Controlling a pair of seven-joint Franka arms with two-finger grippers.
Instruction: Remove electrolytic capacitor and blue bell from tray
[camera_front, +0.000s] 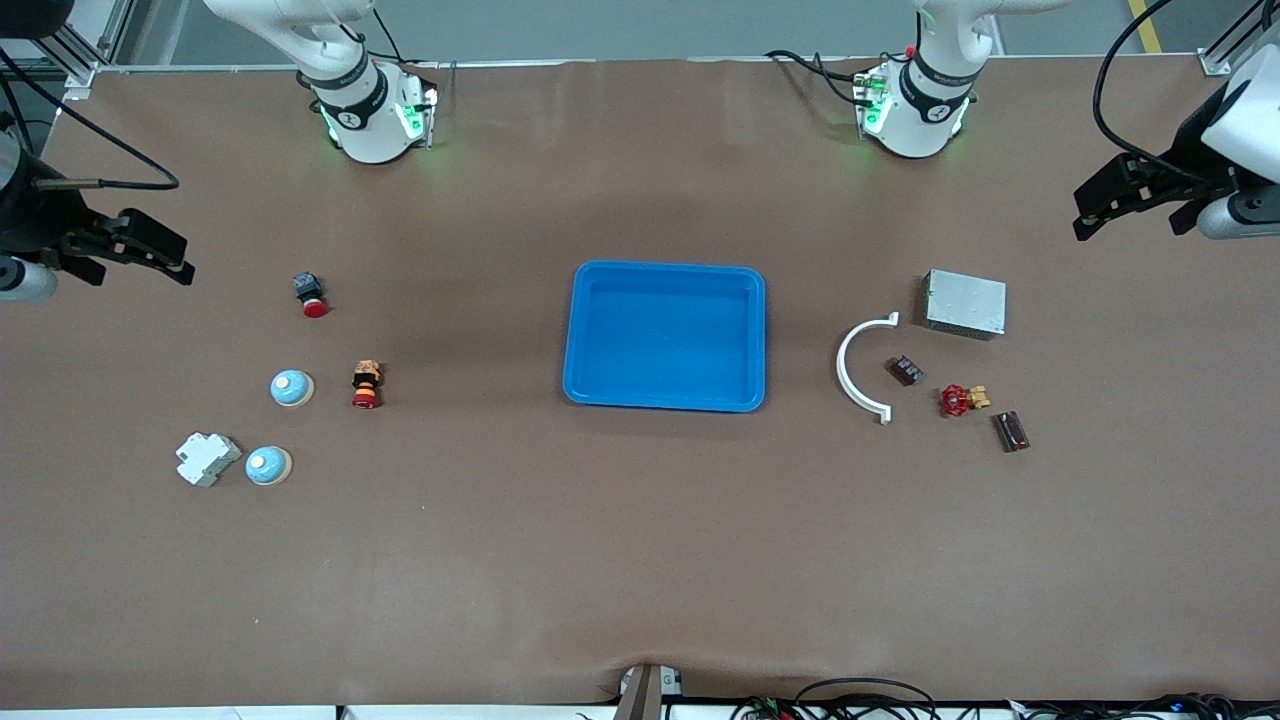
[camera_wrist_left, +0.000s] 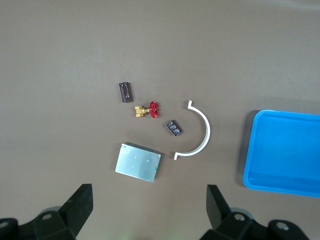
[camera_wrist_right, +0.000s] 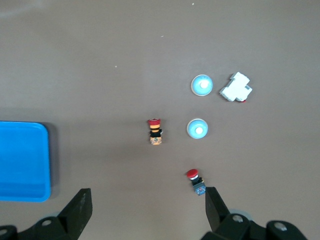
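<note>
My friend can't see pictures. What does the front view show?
A blue tray sits mid-table. Two bells, two red buttons and a white block lie toward the right arm's end; a white arc, metal box and small parts lie toward the left's. Both open grippers wait empty.

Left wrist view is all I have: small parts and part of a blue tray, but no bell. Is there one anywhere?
Observer: Yes, a blue bell sits toward the right arm's end of the table.
Operator: Only one?
Observer: A second bell lies nearer the front camera, beside a white block.
Operator: And the right gripper?
Observer: The right gripper is open and holds nothing, up over that end of the table.
</note>
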